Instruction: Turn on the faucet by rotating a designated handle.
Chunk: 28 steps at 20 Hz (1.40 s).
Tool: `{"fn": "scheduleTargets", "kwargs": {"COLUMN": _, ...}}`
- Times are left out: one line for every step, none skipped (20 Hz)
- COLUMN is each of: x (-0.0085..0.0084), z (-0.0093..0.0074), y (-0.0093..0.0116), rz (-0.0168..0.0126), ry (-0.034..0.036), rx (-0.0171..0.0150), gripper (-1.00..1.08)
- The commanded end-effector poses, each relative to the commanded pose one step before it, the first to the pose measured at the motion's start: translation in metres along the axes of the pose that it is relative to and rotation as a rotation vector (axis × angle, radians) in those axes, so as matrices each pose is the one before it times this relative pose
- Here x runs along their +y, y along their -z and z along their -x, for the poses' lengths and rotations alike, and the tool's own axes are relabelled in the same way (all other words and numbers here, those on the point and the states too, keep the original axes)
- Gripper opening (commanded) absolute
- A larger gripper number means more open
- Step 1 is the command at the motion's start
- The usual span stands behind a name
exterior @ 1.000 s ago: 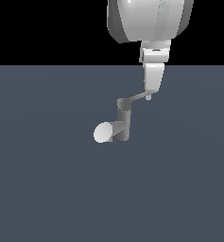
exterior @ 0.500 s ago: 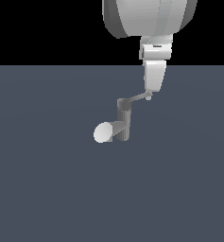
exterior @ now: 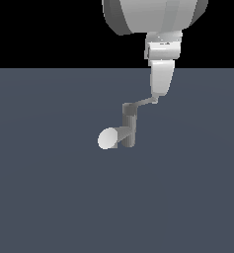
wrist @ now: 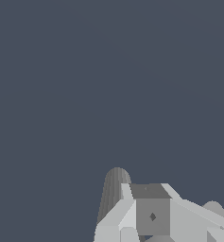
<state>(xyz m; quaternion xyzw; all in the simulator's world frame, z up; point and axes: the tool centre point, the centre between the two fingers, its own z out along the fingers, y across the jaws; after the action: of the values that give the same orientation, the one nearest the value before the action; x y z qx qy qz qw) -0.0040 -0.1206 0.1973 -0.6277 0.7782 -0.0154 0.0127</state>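
1. Near the middle of the flat slate-grey desk point(exterior: 49, 197) stands the faucet point(exterior: 129, 127), a small upright grey cylinder.
2. Its thick spout point(exterior: 116, 137) runs toward the exterior view's left and ends in a pale round face point(exterior: 107, 139).
3. From the top cap, the handle point(exterior: 143, 103), a thin tapering lever, reaches out toward the exterior view's right, rising slightly to its tip.
4. The end effector point(exterior: 157, 98) hangs down from the large white-grey arm point(exterior: 153, 15), and its lower end meets the outer tip of the handle; the contact looks like touching, but the exact edge is too small to judge.
5. Its fingers read as a single pale block in the exterior view, so I cannot tell how far apart they stand or whether they clasp the lever.
6. In the wrist view, blocky grey parts of the end effector point(wrist: 151, 215) fill the near edge, with a rounded ribbed grey form point(wrist: 114, 191) beside them.
7. The desk spreads bare on all sides of the faucet, its far edge meeting a black background.
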Motion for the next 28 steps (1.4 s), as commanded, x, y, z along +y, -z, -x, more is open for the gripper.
{"fn": "scheduleTargets", "kwargs": {"x": 0.01065, "z": 0.00688, "y": -0.00408, "rz": 0.01194, "ry": 0.00310, "rx": -0.00079, "gripper": -1.00}}
{"fn": "scheduleTargets", "kwargs": {"x": 0.00359, "z": 0.00187, "y": -0.00063, "rz": 0.00170, "ry": -0.00065, "rx": 0.00009, "gripper": -1.00}}
{"fn": "scheduleTargets", "kwargs": {"x": 0.00361, "z": 0.00188, "y": -0.00062, "rz": 0.00170, "ry": -0.00065, "rx": 0.00009, "gripper": -1.00}}
{"fn": "scheduleTargets", "kwargs": {"x": 0.00363, "z": 0.00189, "y": -0.00062, "rz": 0.00170, "ry": -0.00065, "rx": 0.00009, "gripper": -1.00}}
{"fn": "scheduleTargets", "kwargs": {"x": 0.00363, "z": 0.00188, "y": -0.00068, "rz": 0.00182, "ry": -0.00070, "rx": 0.00010, "gripper": -1.00}}
{"fn": "scheduleTargets", "kwargs": {"x": 0.00368, "z": 0.00192, "y": -0.00062, "rz": 0.00170, "ry": -0.00065, "rx": 0.00009, "gripper": -1.00}}
{"fn": "scheduleTargets", "kwargs": {"x": 0.00368, "z": 0.00191, "y": -0.00068, "rz": 0.00182, "ry": -0.00070, "rx": 0.00010, "gripper": -1.00}}
{"fn": "scheduleTargets", "kwargs": {"x": 0.00370, "z": 0.00193, "y": -0.00068, "rz": 0.00182, "ry": -0.00070, "rx": 0.00009, "gripper": -1.00}}
{"fn": "scheduleTargets", "kwargs": {"x": 0.00374, "z": 0.00196, "y": -0.00061, "rz": 0.00170, "ry": -0.00065, "rx": 0.00009, "gripper": -1.00}}
{"fn": "scheduleTargets", "kwargs": {"x": 0.00374, "z": 0.00196, "y": -0.00067, "rz": 0.00182, "ry": -0.00070, "rx": 0.00009, "gripper": -1.00}}
{"fn": "scheduleTargets", "kwargs": {"x": 0.00376, "z": 0.00197, "y": -0.00067, "rz": 0.00182, "ry": -0.00070, "rx": 0.00009, "gripper": -1.00}}
{"fn": "scheduleTargets", "kwargs": {"x": 0.00378, "z": 0.00199, "y": -0.00066, "rz": 0.00182, "ry": -0.00070, "rx": 0.00008, "gripper": -1.00}}
{"fn": "scheduleTargets", "kwargs": {"x": 0.00380, "z": 0.00200, "y": -0.00066, "rz": 0.00182, "ry": -0.00070, "rx": 0.00008, "gripper": -1.00}}
{"fn": "scheduleTargets", "kwargs": {"x": 0.00382, "z": 0.00202, "y": -0.00066, "rz": 0.00182, "ry": -0.00070, "rx": 0.00007, "gripper": -1.00}}
{"fn": "scheduleTargets", "kwargs": {"x": 0.00382, "z": 0.00202, "y": -0.00071, "rz": 0.00193, "ry": -0.00074, "rx": 0.00007, "gripper": -1.00}}
{"fn": "scheduleTargets", "kwargs": {"x": 0.00386, "z": 0.00207, "y": -0.00065, "rz": 0.00182, "ry": -0.00070, "rx": 0.00005, "gripper": -1.00}}
{"fn": "scheduleTargets", "kwargs": {"x": 0.00000, "z": 0.00000, "y": 0.00000, "rz": 0.00000, "ry": 0.00000, "rx": 0.00000, "gripper": -1.00}}
{"fn": "scheduleTargets", "kwargs": {"x": -0.01529, "z": -0.00981, "y": 0.01591, "rz": -0.04001, "ry": -0.01476, "rx": 0.00048, "gripper": -1.00}}
{"fn": "scheduleTargets", "kwargs": {"x": 0.00176, "z": 0.00615, "y": -0.00117, "rz": 0.00306, "ry": 0.00107, "rx": 0.00000, "gripper": -1.00}}
{"fn": "scheduleTargets", "kwargs": {"x": 0.00176, "z": 0.00617, "y": -0.00117, "rz": 0.00306, "ry": 0.00107, "rx": -0.00001, "gripper": -1.00}}
{"fn": "scheduleTargets", "kwargs": {"x": 0.00175, "z": 0.00619, "y": -0.00121, "rz": 0.00313, "ry": 0.00109, "rx": -0.00001, "gripper": -1.00}}
{"fn": "scheduleTargets", "kwargs": {"x": 0.00176, "z": 0.00619, "y": -0.00117, "rz": 0.00306, "ry": 0.00107, "rx": -0.00001, "gripper": -1.00}}
{"fn": "scheduleTargets", "kwargs": {"x": 0.00174, "z": 0.00622, "y": -0.00124, "rz": 0.00319, "ry": 0.00111, "rx": -0.00002, "gripper": -1.00}}
{"fn": "scheduleTargets", "kwargs": {"x": 0.00176, "z": 0.00620, "y": -0.00117, "rz": 0.00306, "ry": 0.00106, "rx": -0.00002, "gripper": -1.00}}
{"fn": "scheduleTargets", "kwargs": {"x": 0.00175, "z": 0.00621, "y": -0.00117, "rz": 0.00306, "ry": 0.00106, "rx": -0.00003, "gripper": -1.00}}
{"fn": "scheduleTargets", "kwargs": {"x": 0.00173, "z": 0.00624, "y": -0.00124, "rz": 0.00319, "ry": 0.00111, "rx": -0.00003, "gripper": -1.00}}
{"fn": "scheduleTargets", "kwargs": {"x": 0.00175, "z": 0.00620, "y": -0.00113, "rz": 0.00299, "ry": 0.00104, "rx": -0.00004, "gripper": -1.00}}
{"fn": "scheduleTargets", "kwargs": {"x": 0.00171, "z": 0.00623, "y": -0.00124, "rz": 0.00320, "ry": 0.00111, "rx": -0.00005, "gripper": -1.00}}
